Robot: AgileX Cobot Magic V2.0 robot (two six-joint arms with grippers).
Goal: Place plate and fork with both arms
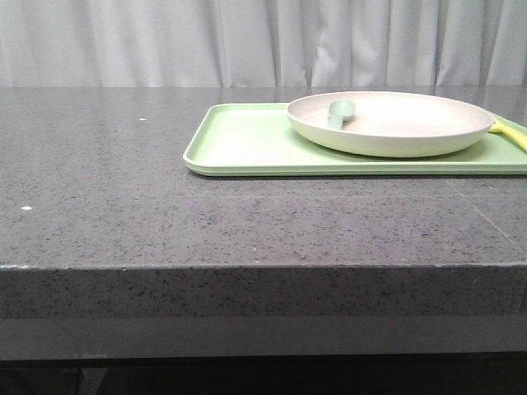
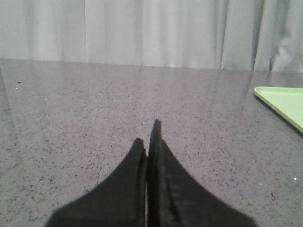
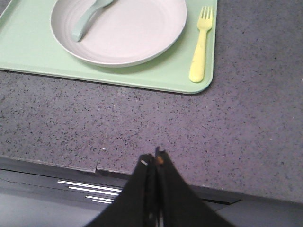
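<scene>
A cream-white plate [image 1: 395, 123] [image 3: 128, 33] rests on a light-green tray [image 1: 239, 144] [image 3: 28, 52] at the right of the table. Beside the plate, on the tray's right end, lies the pale-yellow fork [image 3: 201, 45] [image 1: 510, 132]. My right gripper [image 3: 152, 158] is shut with nothing in it, hovering over the table's near edge, well short of the tray. My left gripper [image 2: 149, 135] is shut and empty above bare grey tabletop, with only a corner of the tray [image 2: 284, 101] off to its side. Neither gripper shows in the front view.
A grey-green spoon [image 1: 339, 112] [image 3: 87, 19] lies inside the plate. The speckled grey stone table [image 1: 123, 189] stretches left of the tray. A pale curtain [image 1: 247, 41] hangs behind the table.
</scene>
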